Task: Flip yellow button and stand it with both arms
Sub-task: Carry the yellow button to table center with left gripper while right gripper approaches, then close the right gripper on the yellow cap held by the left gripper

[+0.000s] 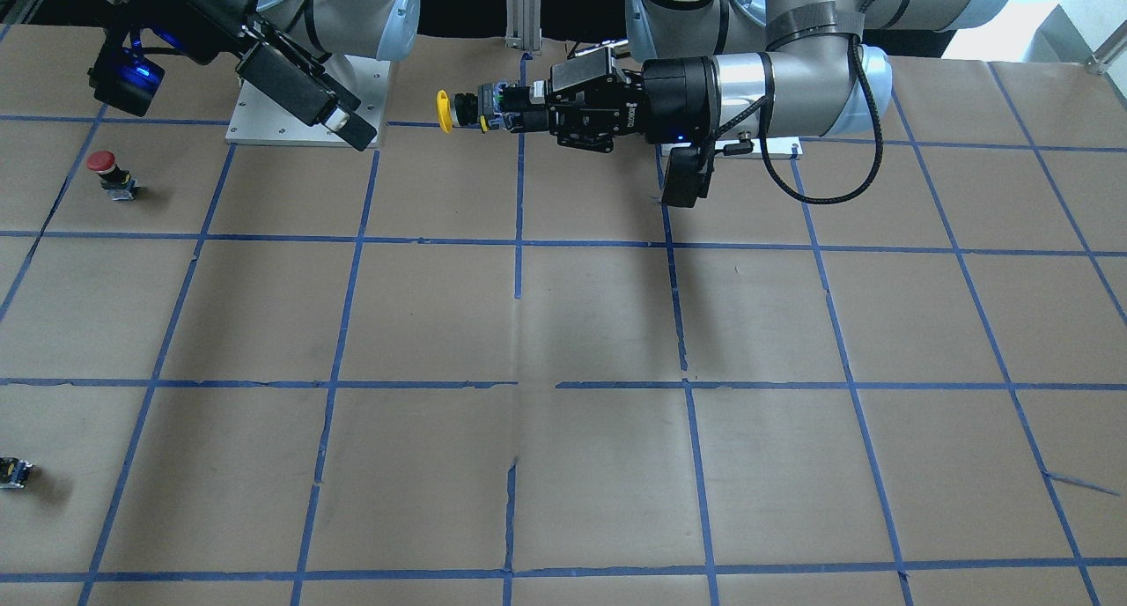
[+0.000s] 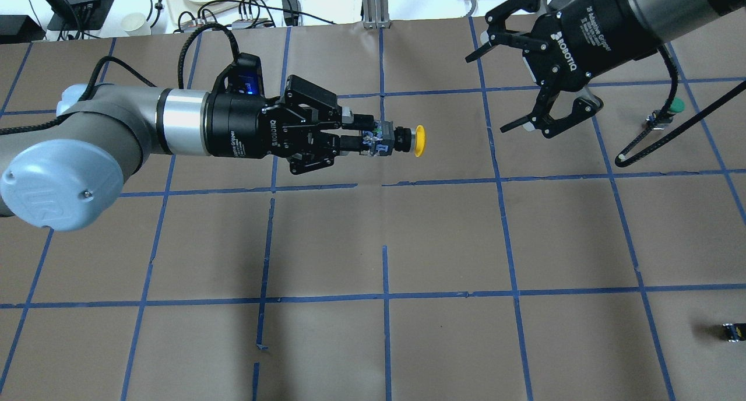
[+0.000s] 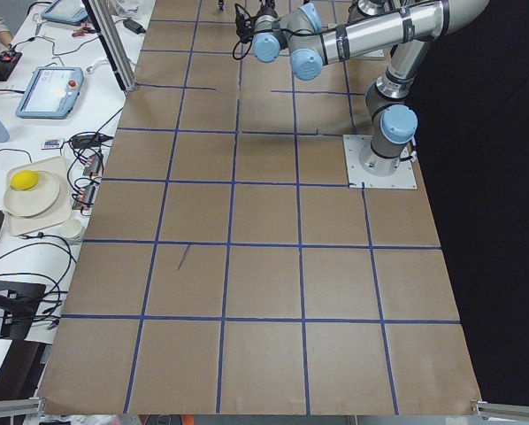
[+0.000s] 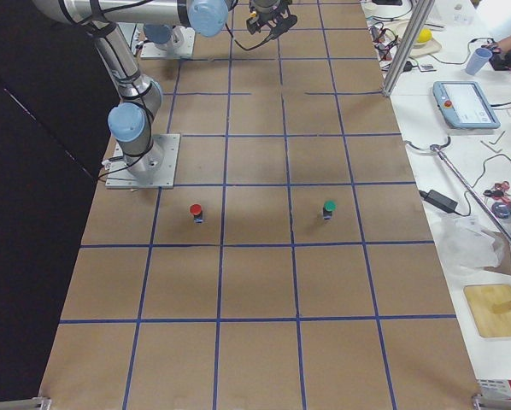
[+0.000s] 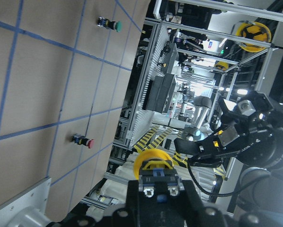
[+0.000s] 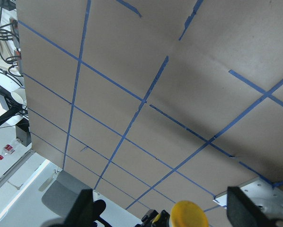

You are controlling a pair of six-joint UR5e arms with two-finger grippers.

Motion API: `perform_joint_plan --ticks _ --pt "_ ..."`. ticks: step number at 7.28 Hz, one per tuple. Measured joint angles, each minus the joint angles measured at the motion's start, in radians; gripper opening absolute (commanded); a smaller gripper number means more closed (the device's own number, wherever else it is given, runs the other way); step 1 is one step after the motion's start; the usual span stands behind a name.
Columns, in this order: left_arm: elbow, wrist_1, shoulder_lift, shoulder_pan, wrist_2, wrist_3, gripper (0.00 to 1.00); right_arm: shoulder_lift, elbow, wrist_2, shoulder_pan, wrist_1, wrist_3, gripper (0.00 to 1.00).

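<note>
My left gripper (image 2: 366, 136) is shut on the black-and-grey body of the yellow button (image 2: 408, 141). It holds the button level in the air, cap towards my right gripper. In the front-facing view the button (image 1: 456, 111) juts out of the left gripper (image 1: 521, 109). My right gripper (image 2: 485, 95) is open and empty, a short way beyond the cap, with the jaws facing it. It also shows in the front-facing view (image 1: 352, 129). The left wrist view shows the cap (image 5: 153, 162) and the right gripper (image 5: 210, 145) behind it. The right wrist view shows the cap (image 6: 189, 213) low between its fingers (image 6: 84, 209).
A red-capped button (image 1: 107, 173) stands on the brown paper near the right arm's base plate (image 1: 264, 130). A green-capped button (image 2: 670, 111) stands under the right arm's cable.
</note>
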Motion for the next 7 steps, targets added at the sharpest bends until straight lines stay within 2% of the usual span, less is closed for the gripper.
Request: perform_joint_plan --ticks 2,4,7 --pt "-0.003 0.003 0.001 -0.007 -0.019 0.001 0.29 -0.038 0.026 0.049 -0.001 0.016 0.071 1.0" --pt "-0.004 0.008 -0.003 -0.008 -0.022 0.002 0.29 -0.092 0.086 0.062 0.001 0.031 0.095 1.0" --pt "-0.005 0.009 -0.003 -0.008 -0.029 0.004 0.29 -0.106 0.14 0.099 0.01 0.022 0.096 1.0"
